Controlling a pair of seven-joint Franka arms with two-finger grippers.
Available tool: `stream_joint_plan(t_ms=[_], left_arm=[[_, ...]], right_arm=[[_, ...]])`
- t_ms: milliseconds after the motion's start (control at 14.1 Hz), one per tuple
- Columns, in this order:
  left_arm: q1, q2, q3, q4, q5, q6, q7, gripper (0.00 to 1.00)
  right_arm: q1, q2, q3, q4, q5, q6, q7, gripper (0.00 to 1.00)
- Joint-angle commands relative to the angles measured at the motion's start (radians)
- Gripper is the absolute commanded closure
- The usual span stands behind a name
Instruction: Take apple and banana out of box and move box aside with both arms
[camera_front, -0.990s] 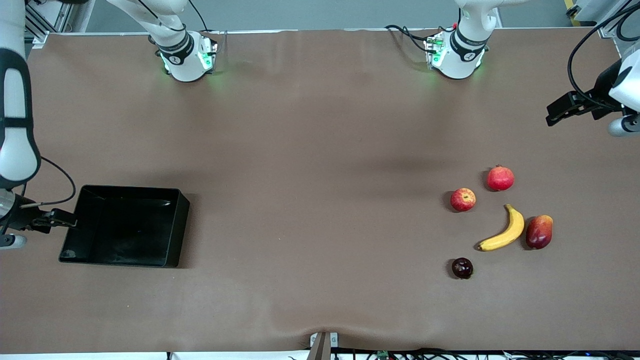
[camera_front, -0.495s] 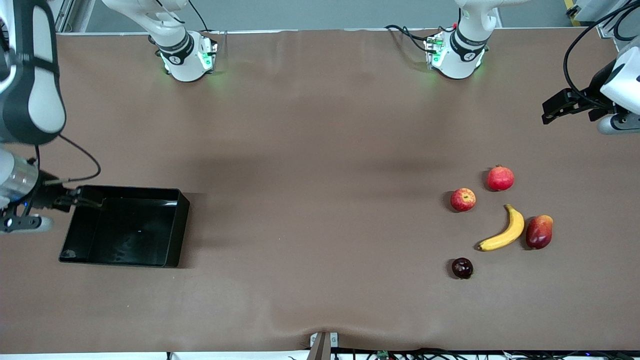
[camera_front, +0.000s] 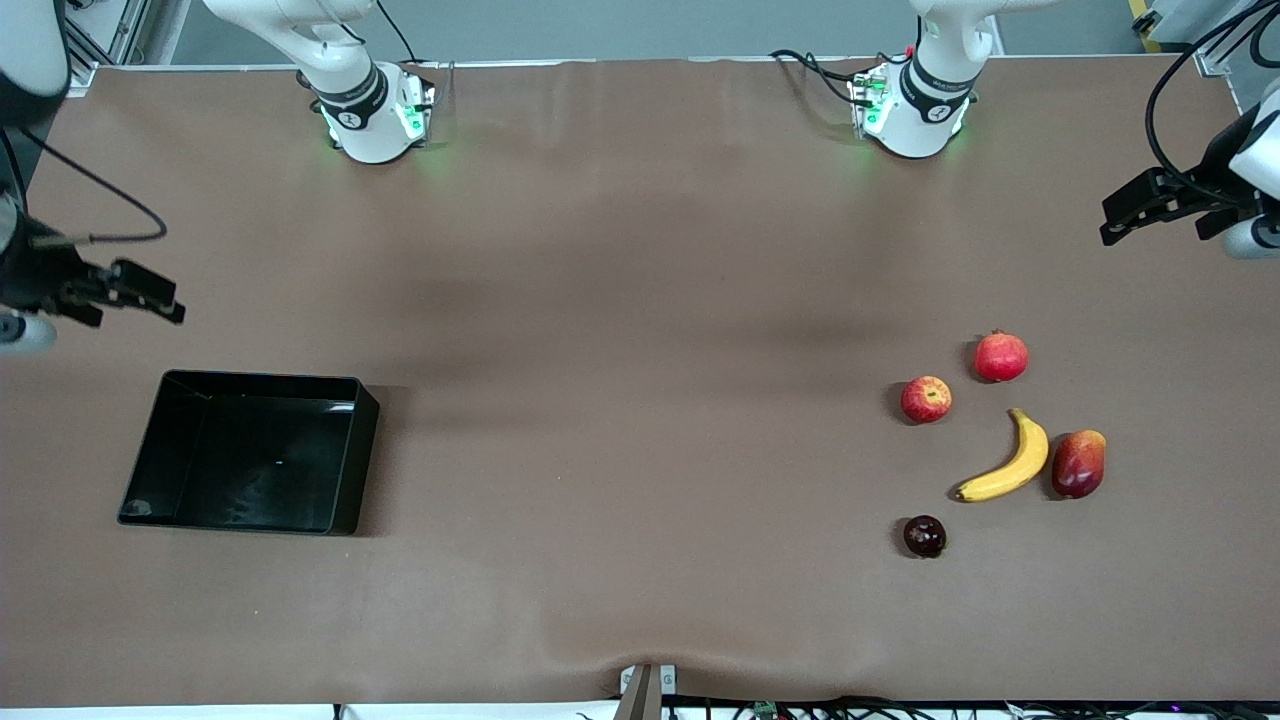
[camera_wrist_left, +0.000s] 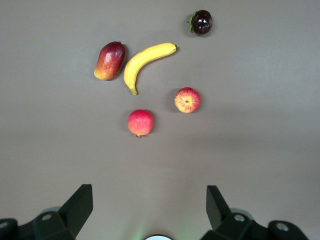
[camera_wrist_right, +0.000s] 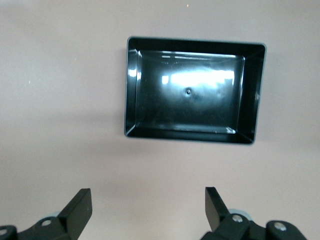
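Observation:
The black box (camera_front: 250, 452) sits empty on the table at the right arm's end; it also shows in the right wrist view (camera_wrist_right: 194, 90). My right gripper (camera_front: 150, 297) is open and empty, in the air over bare table beside the box. The yellow banana (camera_front: 1005, 461) and the red apple (camera_front: 926, 399) lie at the left arm's end; the left wrist view shows the banana (camera_wrist_left: 145, 61) and the apple (camera_wrist_left: 187, 100). My left gripper (camera_front: 1135, 212) is open and empty, in the air over bare table by the table's end.
A red pomegranate (camera_front: 1001, 357), a red-orange mango (camera_front: 1078, 464) and a dark plum (camera_front: 924, 536) lie round the banana and apple. The two arm bases (camera_front: 372, 115) stand along the table's edge farthest from the front camera.
My right gripper has risen from above the box's rim and moved away from the front camera. My left gripper has hardly moved. The box and fruits have not moved.

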Motion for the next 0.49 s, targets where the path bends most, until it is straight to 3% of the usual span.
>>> stream_joint_plan(t_ms=[0, 424], left_arm=[[0.004, -0.013, 0.005, 0.004, -0.023, -0.011, 0.018, 0.00], [0.010, -0.013, 0.005, 0.006, -0.023, -0.020, 0.020, 0.00]], right_arm=[[-0.036, -0.071, 0.043, -0.039, -0.025, -0.067, 0.041, 0.00], [-0.033, -0.082, 0.037, -0.022, -0.025, -0.107, 0.046, 0.00]])
